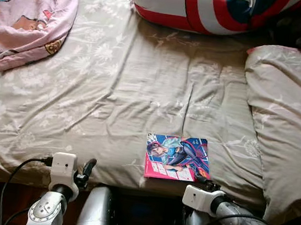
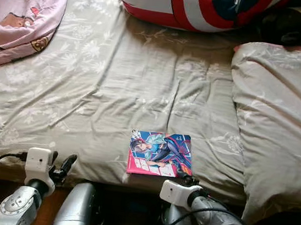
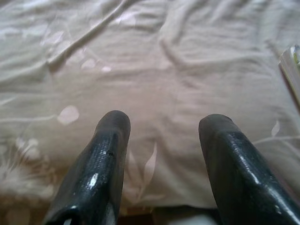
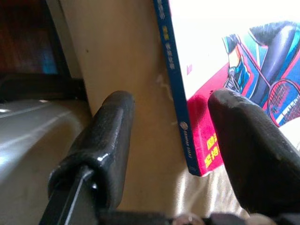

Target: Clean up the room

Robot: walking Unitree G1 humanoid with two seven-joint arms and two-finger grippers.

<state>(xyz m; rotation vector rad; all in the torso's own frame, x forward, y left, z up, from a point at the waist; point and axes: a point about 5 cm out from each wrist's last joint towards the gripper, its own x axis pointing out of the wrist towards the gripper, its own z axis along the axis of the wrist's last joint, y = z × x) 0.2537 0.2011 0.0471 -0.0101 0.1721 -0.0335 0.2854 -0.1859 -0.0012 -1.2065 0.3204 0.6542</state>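
Note:
A comic book (image 1: 178,158) with a pink and blue cover lies flat on the beige sheet (image 1: 115,85), close to the bed's front edge. My right gripper (image 1: 208,182) is at the book's near right corner and is open. In the right wrist view, one finger (image 4: 253,140) lies over the cover of the book (image 4: 220,56). The other finger (image 4: 105,140) is off past the book's blue spine, so the book's edge stands between them. My left gripper (image 1: 87,168) hovers open at the bed's front edge, left of the book, with only sheet (image 3: 187,70) between its fingers (image 3: 101,164).
A pink cartoon blanket (image 1: 25,7) is bunched at the far left. A red, white and blue striped pillow (image 1: 209,6) lies along the far side. A beige pillow (image 1: 288,119) covers the right of the bed. Dark floor runs below the mattress edge.

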